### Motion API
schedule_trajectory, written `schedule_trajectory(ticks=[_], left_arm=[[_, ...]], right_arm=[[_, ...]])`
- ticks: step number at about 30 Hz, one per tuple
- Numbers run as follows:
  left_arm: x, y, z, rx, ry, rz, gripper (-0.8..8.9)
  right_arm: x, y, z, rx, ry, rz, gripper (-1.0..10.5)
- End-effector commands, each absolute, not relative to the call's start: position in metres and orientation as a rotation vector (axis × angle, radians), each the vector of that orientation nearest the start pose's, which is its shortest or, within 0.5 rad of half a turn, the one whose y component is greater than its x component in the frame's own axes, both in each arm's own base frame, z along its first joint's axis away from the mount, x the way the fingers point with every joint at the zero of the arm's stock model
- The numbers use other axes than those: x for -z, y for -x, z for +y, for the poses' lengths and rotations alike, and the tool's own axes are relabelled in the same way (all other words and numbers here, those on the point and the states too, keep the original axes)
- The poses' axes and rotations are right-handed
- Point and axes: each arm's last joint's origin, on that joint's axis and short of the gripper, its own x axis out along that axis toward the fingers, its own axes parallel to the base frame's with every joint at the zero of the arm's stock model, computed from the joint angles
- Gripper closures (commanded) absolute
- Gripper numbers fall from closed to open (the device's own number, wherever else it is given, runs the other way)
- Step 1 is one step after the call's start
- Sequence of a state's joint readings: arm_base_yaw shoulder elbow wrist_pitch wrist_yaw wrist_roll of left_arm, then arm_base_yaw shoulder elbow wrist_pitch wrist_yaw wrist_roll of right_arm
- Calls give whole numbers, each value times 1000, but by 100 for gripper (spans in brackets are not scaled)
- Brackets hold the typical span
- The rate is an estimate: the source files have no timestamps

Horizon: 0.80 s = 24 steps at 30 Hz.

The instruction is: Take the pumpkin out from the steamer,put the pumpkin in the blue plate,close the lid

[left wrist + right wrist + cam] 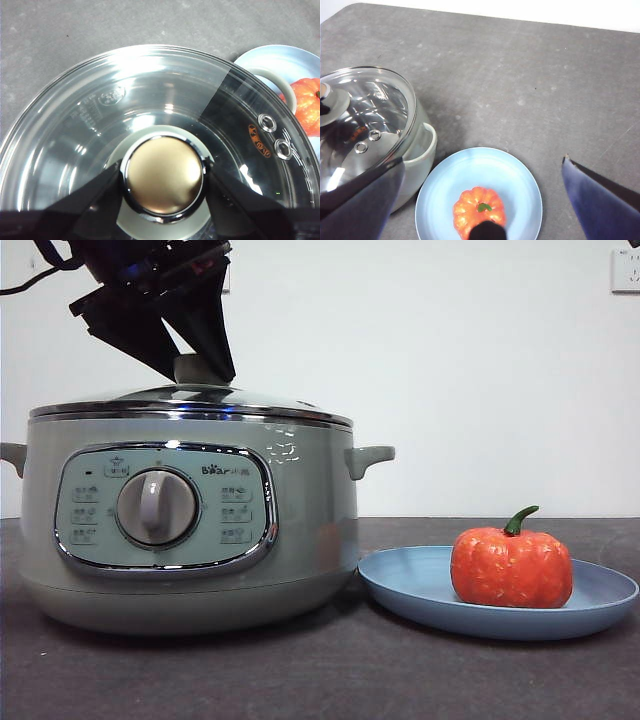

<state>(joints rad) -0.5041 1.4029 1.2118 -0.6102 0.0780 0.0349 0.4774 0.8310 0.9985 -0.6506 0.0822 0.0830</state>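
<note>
Left side: large round pale sage-green steamer [190, 530] with chrome-framed panel and central dial sits on the dark grey bench [320, 680]. Round glass lid [190, 400] with chrome rim is seated on the pot, rim to rim, level. Left pincer [200, 365] comes in from the top left corner of the front view, black and angled down onto the lid's gold-topped knob [164, 175]. Left wrist view: one jaw on each side of the knob, both touching it, so the pincer is pinching the knob.

Just right of the steamer: wide shallow light-blue plate [420, 585] flat on the bench, near edge tucked under the pot's right side handle [368, 457], very close to the pot wall; contact not clear. Small squat orange-red pumpkin [511, 567] with pale flecks stands upright in the plate, right of centre in the front view, curved green stem up.

Right pincer [485, 200] hangs above the plate and pumpkin, jaws spread wide, nothing between them, clear of both.
</note>
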Motion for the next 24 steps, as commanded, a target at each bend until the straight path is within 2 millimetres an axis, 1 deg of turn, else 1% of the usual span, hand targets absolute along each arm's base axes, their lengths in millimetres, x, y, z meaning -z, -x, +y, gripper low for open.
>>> schedule_trajectory(ticks=[1, 2, 3, 5, 6, 13, 16, 21, 24], left_arm=[[-303, -257, -144, 563, -203, 821, 810], [-303, -257, -144, 558, -206, 827, 757], [-303, -257, -144, 558, -205, 825, 624], [-304, -257, -144, 559, -203, 817, 443], [-304, -258, -144, 559, -202, 811, 394], [-308, -259, -145, 561, -195, 782, 396], [-313, -259, -145, 562, -193, 775, 396], [-331, -257, -144, 562, -194, 779, 406], [-344, -253, -142, 560, -201, 813, 409]], right_arm=[[-353, -143, 71, -363, 49, 483, 411], [-353, -143, 71, -363, 49, 483, 411], [-353, -143, 71, -363, 48, 482, 411], [-353, -143, 71, -363, 48, 482, 411], [-353, -143, 71, -363, 48, 482, 411], [-353, -143, 71, -363, 48, 482, 411], [-353, -143, 71, -363, 48, 482, 411], [-353, -143, 71, -364, 49, 482, 411], [-353, -143, 71, -364, 49, 481, 412]])
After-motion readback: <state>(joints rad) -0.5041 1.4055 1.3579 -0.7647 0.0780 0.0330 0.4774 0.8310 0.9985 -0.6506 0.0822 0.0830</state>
